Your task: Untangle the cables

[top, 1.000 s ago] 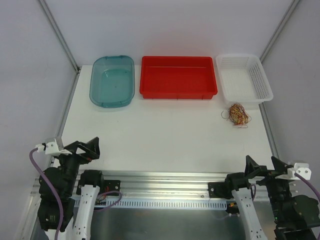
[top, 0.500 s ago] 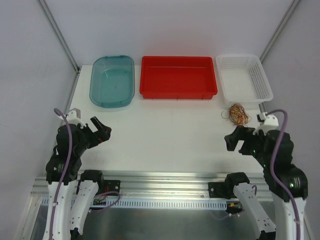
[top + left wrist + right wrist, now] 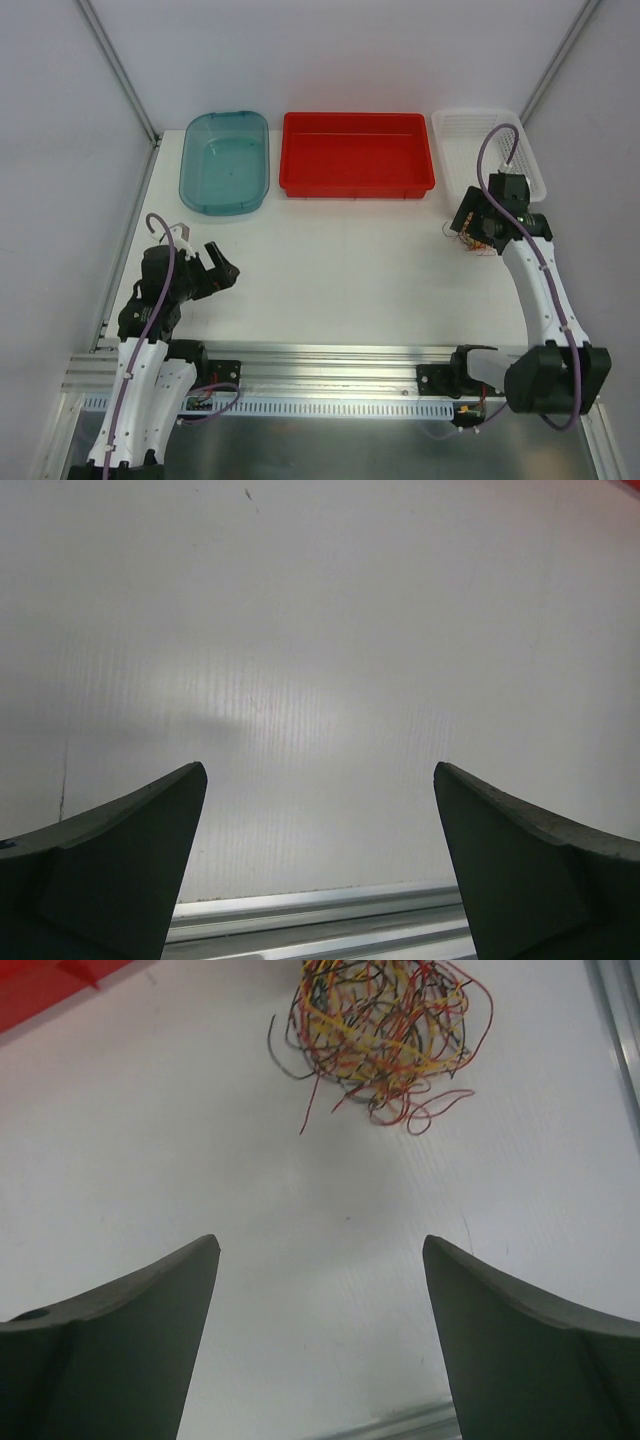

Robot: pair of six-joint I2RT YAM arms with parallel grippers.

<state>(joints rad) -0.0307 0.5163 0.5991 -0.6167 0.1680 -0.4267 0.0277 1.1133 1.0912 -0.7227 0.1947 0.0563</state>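
The right gripper holds its fingers spread wide with only bare white table between them. The cables lie just past the fingertips, a loose ball of yellow, orange-red and dark strands resting on the table, untouched.

Seen from above, the right arm has swung out from the near edge and now hangs over the tangle at the far right, hiding most of it, just in front of the white basket. The tangle itself has not shifted.

The left gripper is just as wide apart and holds nothing. That arm has come a little further forward over the near left of the table. The red tray and teal tub sit where they were.
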